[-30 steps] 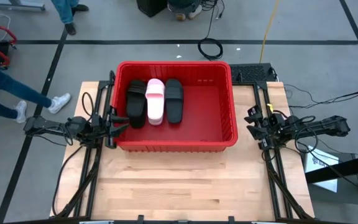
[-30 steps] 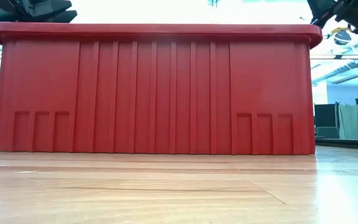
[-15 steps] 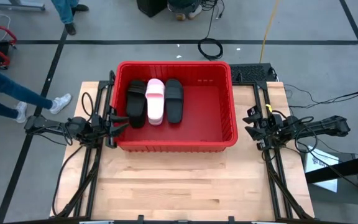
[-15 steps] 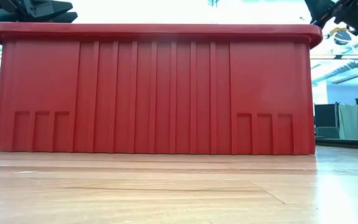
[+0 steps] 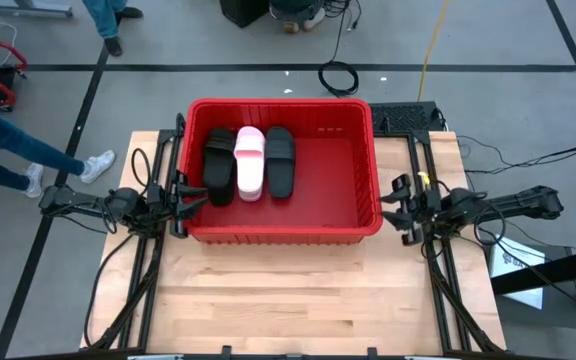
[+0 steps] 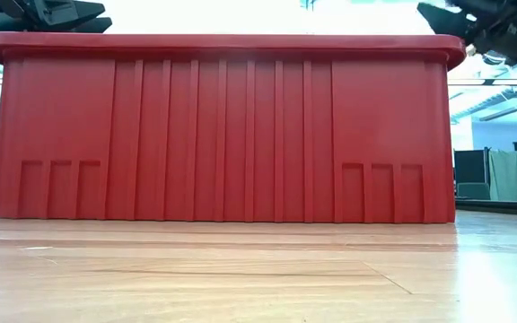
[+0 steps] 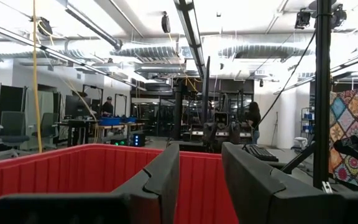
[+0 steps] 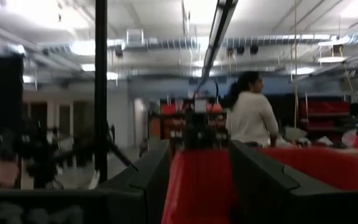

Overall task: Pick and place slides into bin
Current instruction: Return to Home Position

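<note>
Inside bin (image 5: pixel 333 188), slides (image 5: pixel 250 162) visible overhead only; left claw (image 5: pixel 195 194), right claw (image 5: pixel 391 206) spread, empty.

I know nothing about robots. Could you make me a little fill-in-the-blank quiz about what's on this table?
1. The bin is coloured ____.
2. On each side of the pink slide lies a ____ one.
3. The slides lie at the bin's end nearer the ____ gripper.
4. The left gripper and right gripper sit outside the bin, fingers apart, holding ____.

Missing words: red; black; left; nothing.
</note>
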Available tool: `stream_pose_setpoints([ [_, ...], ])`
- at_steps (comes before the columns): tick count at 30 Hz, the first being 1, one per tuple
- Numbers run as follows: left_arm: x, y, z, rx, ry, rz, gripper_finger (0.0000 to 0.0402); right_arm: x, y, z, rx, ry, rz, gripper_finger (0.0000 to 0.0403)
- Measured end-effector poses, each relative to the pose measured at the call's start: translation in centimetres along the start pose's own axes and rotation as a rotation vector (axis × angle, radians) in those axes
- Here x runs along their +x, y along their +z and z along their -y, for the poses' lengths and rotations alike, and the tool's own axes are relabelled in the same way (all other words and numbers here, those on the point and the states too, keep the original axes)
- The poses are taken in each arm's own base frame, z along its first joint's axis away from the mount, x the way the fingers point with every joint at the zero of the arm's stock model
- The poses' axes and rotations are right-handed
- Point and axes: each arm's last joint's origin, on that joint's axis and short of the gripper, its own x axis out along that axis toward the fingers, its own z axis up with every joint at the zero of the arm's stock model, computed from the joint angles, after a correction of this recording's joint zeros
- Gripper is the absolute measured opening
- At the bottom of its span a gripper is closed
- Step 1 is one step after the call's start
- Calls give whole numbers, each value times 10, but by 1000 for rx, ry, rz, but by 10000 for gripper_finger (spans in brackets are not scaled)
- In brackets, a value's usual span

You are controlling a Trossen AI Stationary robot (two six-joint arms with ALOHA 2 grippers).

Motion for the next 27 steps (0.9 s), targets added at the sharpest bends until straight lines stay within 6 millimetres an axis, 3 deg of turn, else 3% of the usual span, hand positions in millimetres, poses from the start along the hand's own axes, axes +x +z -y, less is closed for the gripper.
stream_pose_setpoints([
  [7,0,0,0,0,0,0,127,-1,-13,0,-59,2,-130,155],
  [27,0,0,0,28,-1,1,127,-3,-22,0,-91,5,-234,155],
])
